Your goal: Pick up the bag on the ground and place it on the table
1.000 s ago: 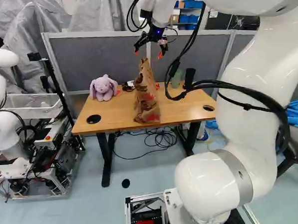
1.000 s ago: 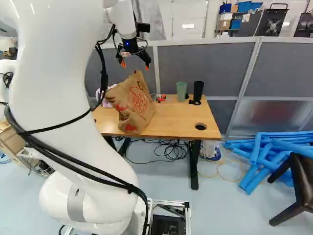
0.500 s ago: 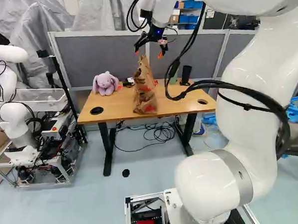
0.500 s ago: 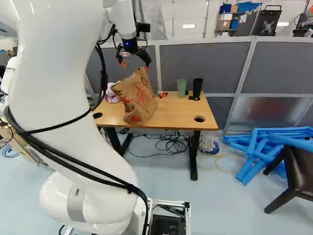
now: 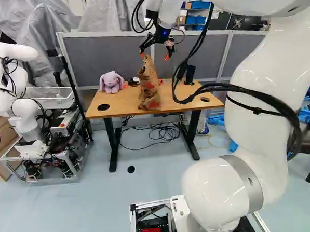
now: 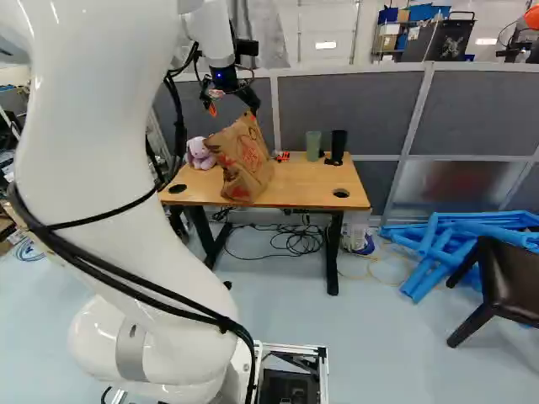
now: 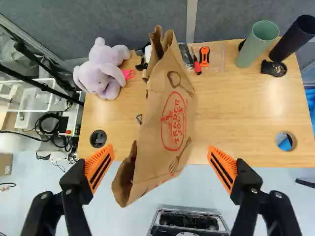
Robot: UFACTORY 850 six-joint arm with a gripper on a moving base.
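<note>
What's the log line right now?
bag: on table | claw: open, not gripping | plush rabbit: on table | placement: looks done

Paper bag: contents and underside were hidden. Small piece beside it: was too small to name. Black object, desk's far edge: was partly covered.

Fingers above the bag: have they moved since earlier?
Yes: the fingers went back from the table, carried by the base; against the arm's lowest joint in the left base view, they have not shifted.
</note>
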